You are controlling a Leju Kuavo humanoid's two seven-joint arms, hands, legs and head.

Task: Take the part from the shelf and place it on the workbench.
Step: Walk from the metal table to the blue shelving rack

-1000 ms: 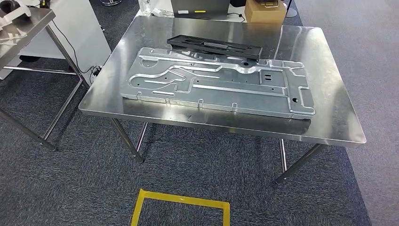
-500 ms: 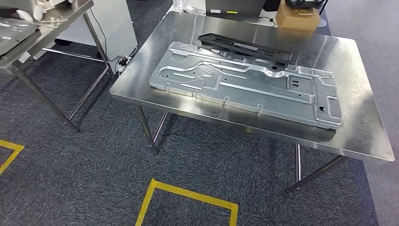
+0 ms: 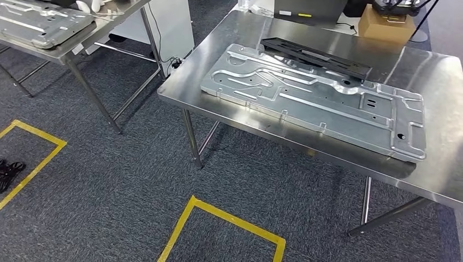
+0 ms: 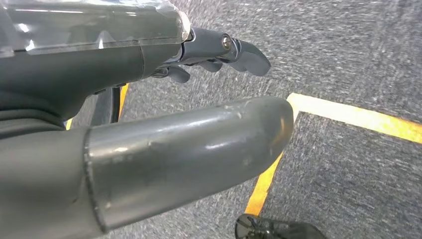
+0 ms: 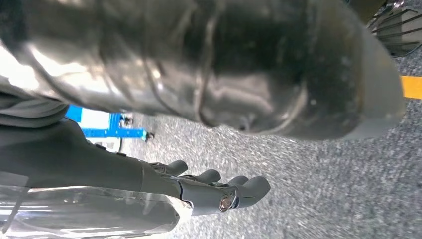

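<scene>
A large silver stamped metal plate (image 3: pixel 311 98) lies flat on a steel table (image 3: pixel 437 71) at the right of the head view. A long black part (image 3: pixel 316 54) lies just behind it, at its far edge. A second steel table (image 3: pixel 109 27) at the upper left carries another silver plate (image 3: pixel 38 22). My left hand (image 4: pixel 164 149) hangs above grey carpet and yellow tape with nothing in it, its fingers (image 4: pixel 239 50) apart from the thumb. My right hand (image 5: pixel 199 74) also hangs over carpet holding nothing, its fingers (image 5: pixel 224 191) stretched out.
A cardboard box (image 3: pixel 390 24) and a laptop (image 3: pixel 308 8) sit at the far edge of the right table. A white cabinet (image 3: pixel 169 27) stands between the two tables. Yellow tape squares (image 3: pixel 229 218) mark the carpet, and a small black object (image 3: pixel 8 172) lies at the left edge.
The camera has swung left: the table with the plate has slid to the right of the picture, and the second table with its plate has come into view at the upper left.
</scene>
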